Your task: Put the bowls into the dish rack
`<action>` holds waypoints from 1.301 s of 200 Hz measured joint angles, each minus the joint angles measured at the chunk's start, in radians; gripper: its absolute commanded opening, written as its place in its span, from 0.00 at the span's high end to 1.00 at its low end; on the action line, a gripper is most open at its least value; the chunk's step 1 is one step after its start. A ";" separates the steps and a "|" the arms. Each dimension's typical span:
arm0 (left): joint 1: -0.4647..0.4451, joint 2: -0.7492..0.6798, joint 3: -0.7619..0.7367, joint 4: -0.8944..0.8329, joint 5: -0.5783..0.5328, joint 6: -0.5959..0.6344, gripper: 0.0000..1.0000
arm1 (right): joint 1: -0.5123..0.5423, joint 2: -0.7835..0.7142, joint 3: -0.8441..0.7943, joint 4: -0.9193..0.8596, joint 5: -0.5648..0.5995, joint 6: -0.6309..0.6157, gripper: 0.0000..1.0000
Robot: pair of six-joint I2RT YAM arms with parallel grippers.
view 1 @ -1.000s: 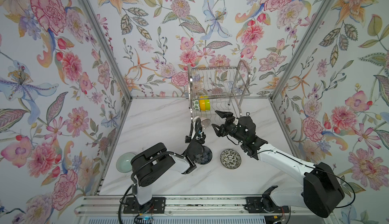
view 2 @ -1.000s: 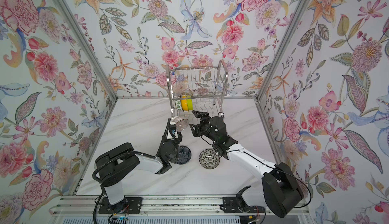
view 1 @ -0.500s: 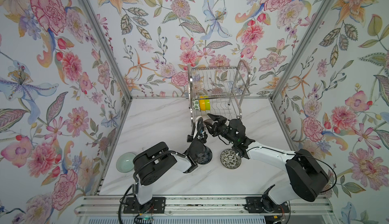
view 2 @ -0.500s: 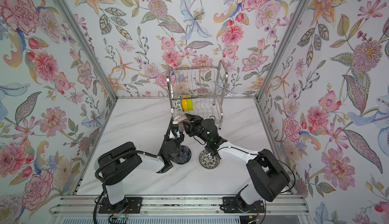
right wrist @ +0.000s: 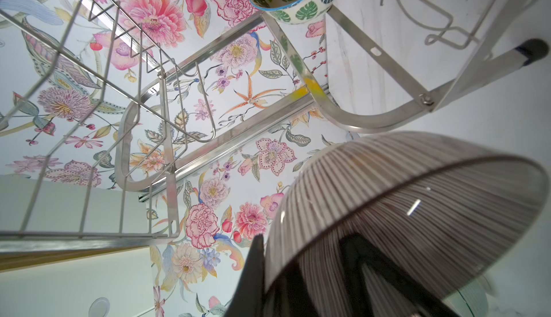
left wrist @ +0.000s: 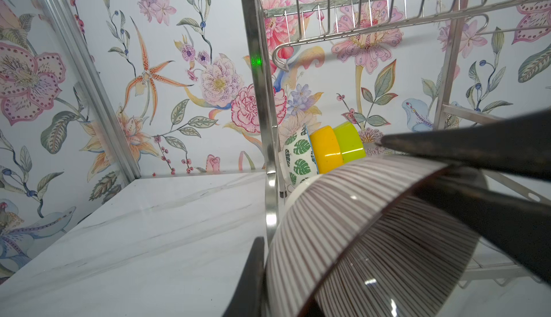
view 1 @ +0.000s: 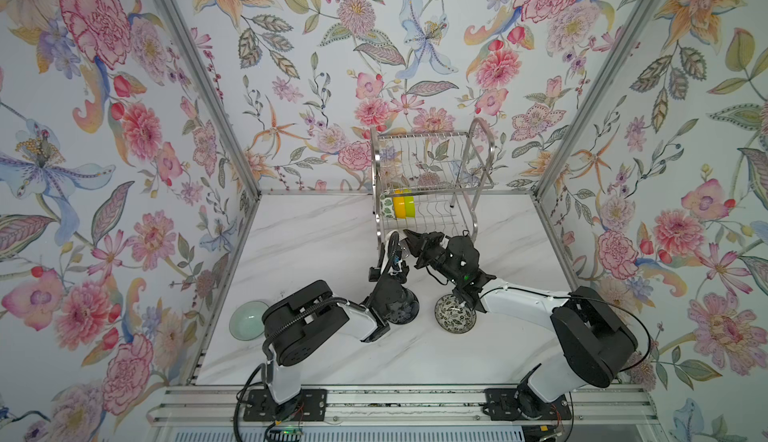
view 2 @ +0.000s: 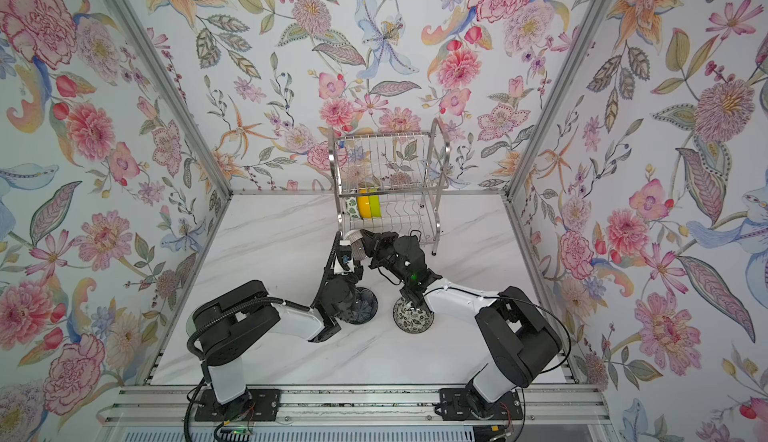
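Handover by two-tier steel wire dish rack (view 2: 386,157): left gripper (view 2: 348,249) & right gripper (view 2: 368,239) both clamped on pink ribbed glass bowl (left wrist: 357,226), prob. so right can slot it.

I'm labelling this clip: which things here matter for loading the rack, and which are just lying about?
Job: dish rack; leaf bowl; orange bowl; lime bowl; ribbed bowl; blue bowl; flowered bowl; pale green bowl.
Not the job: table; wallpaper.
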 measured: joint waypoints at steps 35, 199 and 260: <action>-0.001 0.000 0.000 -0.020 0.013 0.002 1.00 | -0.003 0.000 -0.025 0.031 0.004 -0.015 1.00; -0.006 -0.039 0.005 -0.055 0.042 -0.096 0.46 | -0.077 0.000 -0.035 0.153 -0.018 -0.113 1.00; -0.008 -0.211 -0.031 -0.273 0.092 -0.225 0.17 | -0.104 -0.014 -0.073 0.249 -0.052 -0.183 1.00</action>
